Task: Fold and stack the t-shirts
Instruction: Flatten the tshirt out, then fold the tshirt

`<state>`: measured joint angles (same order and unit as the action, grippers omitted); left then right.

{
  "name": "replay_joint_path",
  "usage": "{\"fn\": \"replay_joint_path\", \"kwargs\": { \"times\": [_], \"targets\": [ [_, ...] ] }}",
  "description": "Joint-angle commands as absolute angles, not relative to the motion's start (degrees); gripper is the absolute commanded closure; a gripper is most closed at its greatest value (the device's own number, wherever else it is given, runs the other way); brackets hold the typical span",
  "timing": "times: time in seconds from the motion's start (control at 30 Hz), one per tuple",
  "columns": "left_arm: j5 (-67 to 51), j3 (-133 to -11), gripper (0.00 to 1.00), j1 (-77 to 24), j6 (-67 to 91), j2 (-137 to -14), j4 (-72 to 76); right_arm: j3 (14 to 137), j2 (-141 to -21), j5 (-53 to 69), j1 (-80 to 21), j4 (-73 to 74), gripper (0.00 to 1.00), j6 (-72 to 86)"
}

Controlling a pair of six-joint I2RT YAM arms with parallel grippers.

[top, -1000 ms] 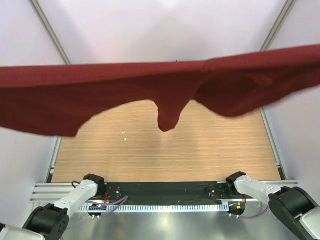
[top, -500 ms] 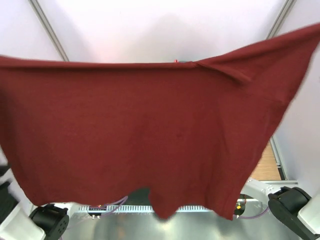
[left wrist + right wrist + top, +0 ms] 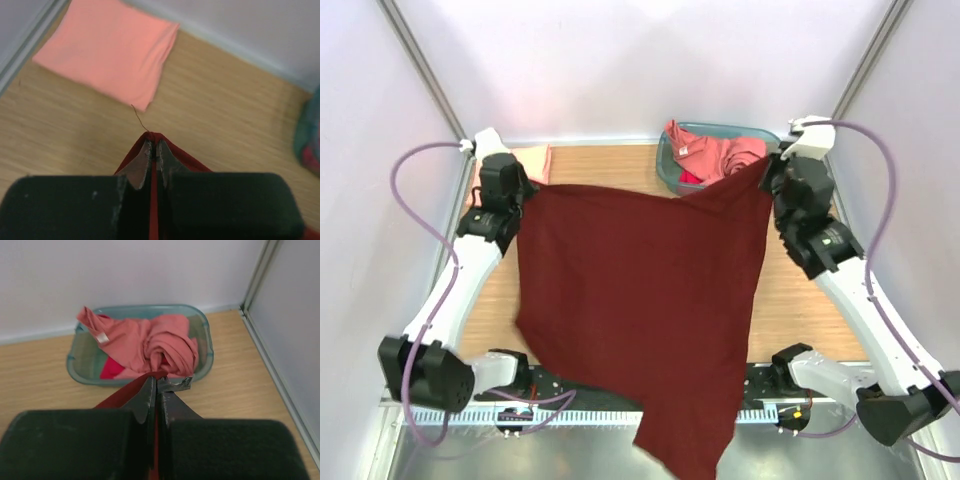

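**Maroon t-shirt, spread above bench**

Dark maroon t-shirt (image 3: 640, 300): plain, no print, mostly smooth, slightly rippled along the left edge. Hangs stretched between both tools over the bench (image 3: 800, 290), with top edge left to right, long axis far to near, and lowest corner trailing past the near edge.

Left tool (image 3: 154, 150): clenched on one top corner.

Right tool (image 3: 155, 385): clenched on the other top corner.

Folded salmon t-shirt (image 3: 107, 50): flat on the bench, far left.

Crumpled pink t-shirts (image 3: 155, 347): heaped inside teal basket (image 3: 207, 340), far right.
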<state>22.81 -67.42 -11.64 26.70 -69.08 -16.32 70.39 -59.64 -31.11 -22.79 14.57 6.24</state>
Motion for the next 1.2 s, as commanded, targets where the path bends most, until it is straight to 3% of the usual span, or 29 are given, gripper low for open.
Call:
{"fn": "replay_joint_path", "kwargs": {
  "times": [0.0,0.4,1.17],
  "targets": [
    [21.1,-63.38,1.0,-5.82,27.95,-73.26,-6.09,66.99,-60.46,-36.92,-21.45,4.58,0.99,5.27],
    [12.13,-73.38,1.0,-1.85,28.13,-98.34,-4.92,68.72,-77.95,-29.19,-17.23,3.86,0.99,2.99],
    [8.44,-73.65,1.0,-1.14,27.16,-100.89,-15.29,64.96,-70.23,-25.49,-16.88,26.09,0.99,13.0]
  ]
}}
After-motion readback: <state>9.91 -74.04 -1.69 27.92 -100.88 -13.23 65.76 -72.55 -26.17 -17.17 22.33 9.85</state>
